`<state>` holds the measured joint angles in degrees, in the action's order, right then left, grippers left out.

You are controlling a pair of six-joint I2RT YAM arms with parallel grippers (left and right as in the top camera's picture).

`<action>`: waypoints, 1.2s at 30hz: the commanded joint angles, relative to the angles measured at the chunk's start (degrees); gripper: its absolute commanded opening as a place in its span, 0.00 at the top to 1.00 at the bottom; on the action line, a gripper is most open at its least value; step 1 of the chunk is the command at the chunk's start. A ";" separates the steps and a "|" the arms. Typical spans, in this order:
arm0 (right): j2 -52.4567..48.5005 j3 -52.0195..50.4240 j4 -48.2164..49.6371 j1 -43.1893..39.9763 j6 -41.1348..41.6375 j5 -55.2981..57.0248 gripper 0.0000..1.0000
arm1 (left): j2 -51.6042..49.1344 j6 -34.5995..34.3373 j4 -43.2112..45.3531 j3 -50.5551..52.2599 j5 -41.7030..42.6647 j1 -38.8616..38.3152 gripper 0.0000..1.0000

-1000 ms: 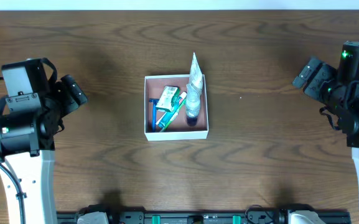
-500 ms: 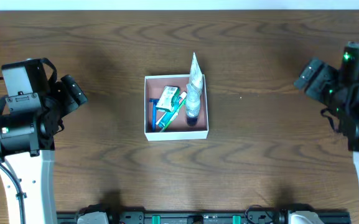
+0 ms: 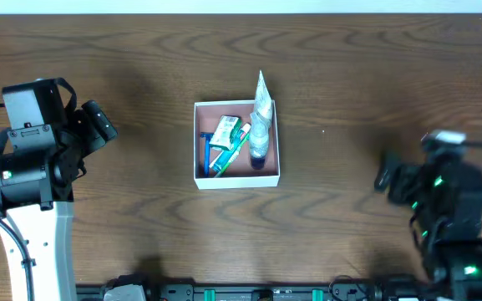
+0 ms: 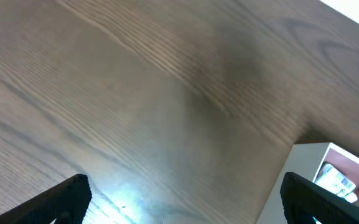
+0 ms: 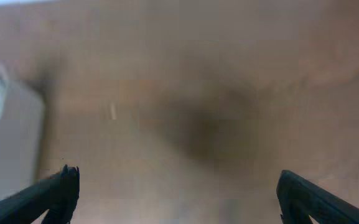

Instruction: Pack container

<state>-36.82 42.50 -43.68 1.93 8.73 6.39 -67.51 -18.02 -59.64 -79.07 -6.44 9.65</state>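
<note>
The container (image 3: 200,142) is a shallow white-walled box with a pink floor at the table's middle. It holds a blue razor (image 3: 205,153), a green-and-white toothpaste box (image 3: 227,134), a white tube (image 3: 262,102) and a small bottle (image 3: 258,144). My left gripper (image 3: 105,124) is open and empty, far left of the container; the container's corner (image 4: 328,155) shows at the right of the left wrist view. My right gripper (image 3: 384,177) is open and empty at the right front, blurred by motion. The container's wall (image 5: 14,134) shows blurred at the left of the right wrist view.
The dark wooden table (image 3: 140,217) surrounds the container. A black rail with fittings (image 3: 266,293) runs along the front edge. The left arm's white base (image 3: 32,242) stands at the front left.
The right arm has swung from the right edge down toward the front right and is blurred. The left arm and the container have not moved.
</note>
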 commanded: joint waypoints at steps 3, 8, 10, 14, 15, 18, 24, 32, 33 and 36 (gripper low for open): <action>10.97 -12.74 3.48 -0.39 -2.58 -2.14 0.01 | -0.33 -0.09 -0.13 -0.76 -0.68 0.31 0.02; 20.98 -20.59 3.65 -0.37 -2.54 -2.60 0.01 | -0.33 -0.09 -0.13 -0.76 -0.70 0.31 0.02; 24.02 -23.15 3.65 -0.37 -2.54 -3.58 0.01 | -0.33 -0.09 -0.13 -0.76 -0.70 0.31 0.02; 27.91 -27.56 3.72 -0.37 -1.90 -4.44 0.01 | -0.33 -0.09 -0.13 -0.76 -0.68 0.31 0.02; 28.65 -28.46 3.72 -0.37 -1.90 -4.96 0.01 | -0.33 -0.09 -0.13 -0.76 -0.68 0.31 0.02; 30.62 -30.34 4.04 -0.37 -1.90 -5.35 0.01 | -0.33 -0.09 -0.13 -0.76 -0.68 0.31 0.02; 36.02 -32.59 4.07 -0.37 -1.95 -5.33 0.01 | -0.33 -0.09 -0.13 -0.76 -0.68 0.31 0.02; 36.44 -32.94 4.07 -0.37 -1.95 -5.33 0.01 | -0.33 -0.09 -0.13 -0.76 -0.68 0.31 0.02; 36.44 -32.94 4.07 -0.37 -1.95 -5.33 0.01 | -0.33 -0.09 -0.13 -0.76 -0.68 0.31 0.02; 36.44 -32.94 4.04 -0.37 -1.95 -5.33 0.01 | -0.33 -0.09 -0.13 -0.76 -0.68 0.31 0.02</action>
<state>-0.95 9.96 -39.64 1.93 7.11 1.43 -67.51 -18.02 -59.66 -79.07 -6.44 9.65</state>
